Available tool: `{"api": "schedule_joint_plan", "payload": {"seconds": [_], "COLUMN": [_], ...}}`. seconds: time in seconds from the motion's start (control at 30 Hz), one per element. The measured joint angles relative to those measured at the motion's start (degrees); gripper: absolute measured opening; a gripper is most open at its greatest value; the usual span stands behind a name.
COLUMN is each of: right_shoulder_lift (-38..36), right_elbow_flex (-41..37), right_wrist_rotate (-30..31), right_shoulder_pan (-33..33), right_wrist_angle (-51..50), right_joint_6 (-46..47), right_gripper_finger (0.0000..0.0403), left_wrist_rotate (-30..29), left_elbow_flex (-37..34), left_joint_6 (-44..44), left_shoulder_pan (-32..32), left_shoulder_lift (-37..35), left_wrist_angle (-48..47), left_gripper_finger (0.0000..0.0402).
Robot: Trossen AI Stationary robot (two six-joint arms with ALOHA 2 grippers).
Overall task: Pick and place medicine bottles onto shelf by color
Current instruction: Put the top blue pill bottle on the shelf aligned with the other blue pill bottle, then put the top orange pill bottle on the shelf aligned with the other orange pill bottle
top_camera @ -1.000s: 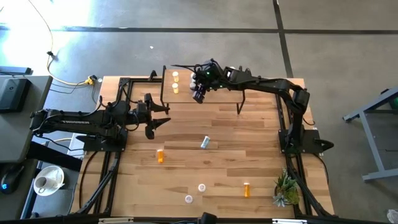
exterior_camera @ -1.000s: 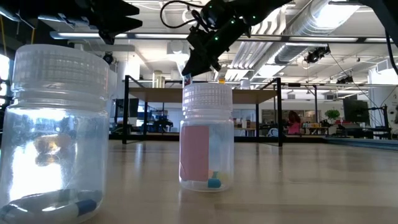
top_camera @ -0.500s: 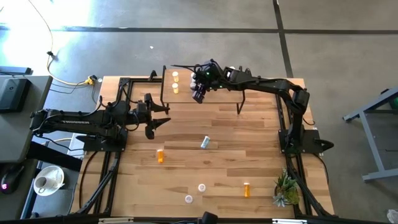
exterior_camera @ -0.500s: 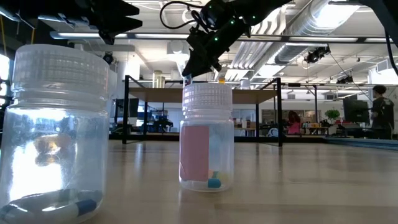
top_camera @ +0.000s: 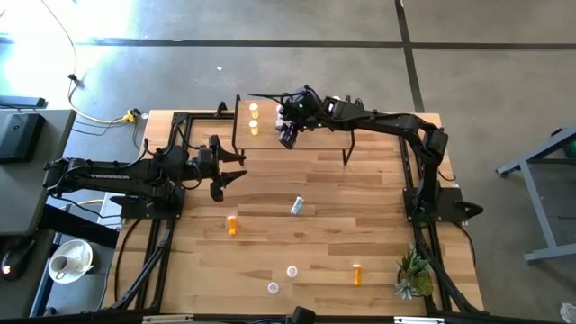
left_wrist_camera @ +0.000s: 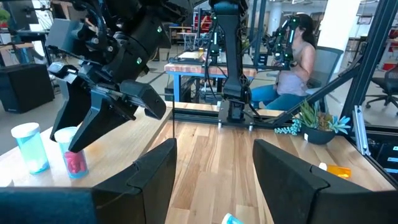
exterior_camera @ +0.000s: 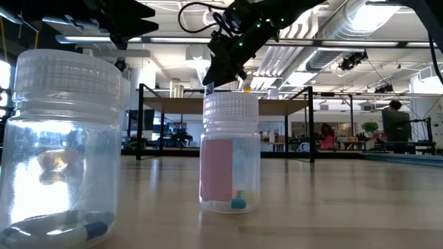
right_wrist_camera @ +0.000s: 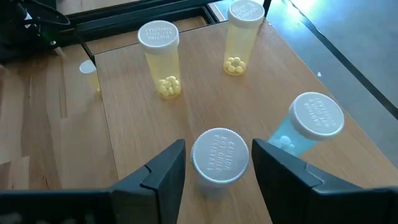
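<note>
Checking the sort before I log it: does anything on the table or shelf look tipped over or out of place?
Yes. One light blue bottle lies on its side mid-table, and two orange bottles also look tipped over. On the shelf, the bottles stand upright, including the one between the right claw fingers.

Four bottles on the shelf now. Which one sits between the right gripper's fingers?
The white-capped bottle seen cap-on, standing between the open right gripper fingers. The blue bottle stands beside it; two yellow bottles farther off.
</note>
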Motion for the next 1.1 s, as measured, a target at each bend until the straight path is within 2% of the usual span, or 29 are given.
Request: {"api": "schedule_joint_plan", "payload": {"seconds": [0.27, 0.67, 0.9, 1.1], "right_shoulder_lift": [-0.67, -0.78, -0.78, -0.78], "right_elbow_flex": [4.34, 15.32, 16.04, 16.04], "right_wrist_rotate": [-0.04, -0.19, -0.22, -0.22], "right_shoulder_pan": [0.02, 2.12, 5.88, 9.35], "right_wrist_angle": [-4.3, -26.88, -36.06, -38.68], "right_joint_6": [0.01, -1.92, -2.08, -2.11], "right_gripper_finger": [0.0177, 0.0177, 0.0177, 0.0177], "left_wrist_rotate": [-0.01, -1.63, -0.46, 1.44], "left_elbow_flex": [0.02, 0.02, 0.02, 0.02], "left_joint_6": [-0.02, -0.45, -11.63, -23.5], "left_shoulder_pan": [0.0, -0.06, -0.15, -0.33], "left_shoulder_lift": [0.0, 0.0, 0.0, 0.0], "left_wrist_angle": [-0.46, -7.73, -16.15, -25.69], "left_gripper_finger": [0.02, 0.02, 0.02, 0.02]}}
